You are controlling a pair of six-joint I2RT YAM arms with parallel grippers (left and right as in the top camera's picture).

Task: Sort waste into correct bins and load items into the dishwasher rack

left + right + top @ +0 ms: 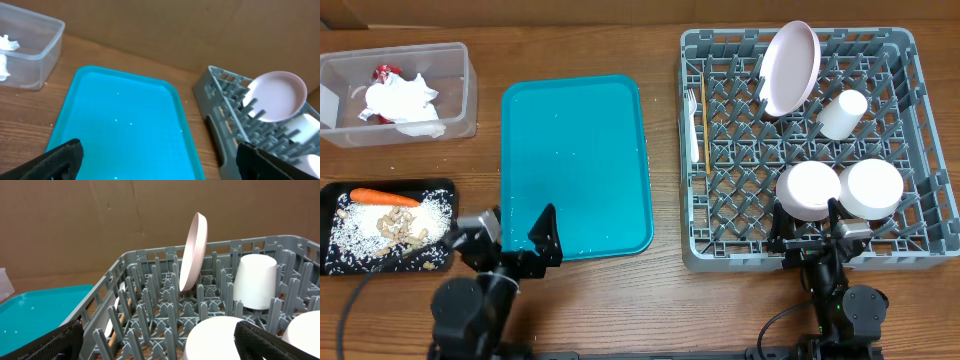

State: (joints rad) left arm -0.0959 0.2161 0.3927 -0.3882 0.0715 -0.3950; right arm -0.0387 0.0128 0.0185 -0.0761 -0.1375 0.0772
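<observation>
The grey dishwasher rack [720, 255] on the right holds an upright pink plate [790, 68], a white cup [843, 114], two upturned bowls [810, 190] [873, 187], a white fork [692, 125] and a wooden stick [701, 120]. At the far left, the clear tub [460, 90] contains a crumpled napkin [405, 100] and a red wrapper [387, 72]. The black tray [335, 195] carries a carrot [382, 197], rice [360, 225] and beige scraps [400, 228]. My left gripper [510, 232] stands open and empty over the teal tray's near edge. My right gripper [810, 232] is open and empty at the rack's near wall.
A flat teal serving tray [575, 160] lies bare between the bins and the rack. A brown cardboard wall [100, 220] closes off the back of the wooden table [660, 300].
</observation>
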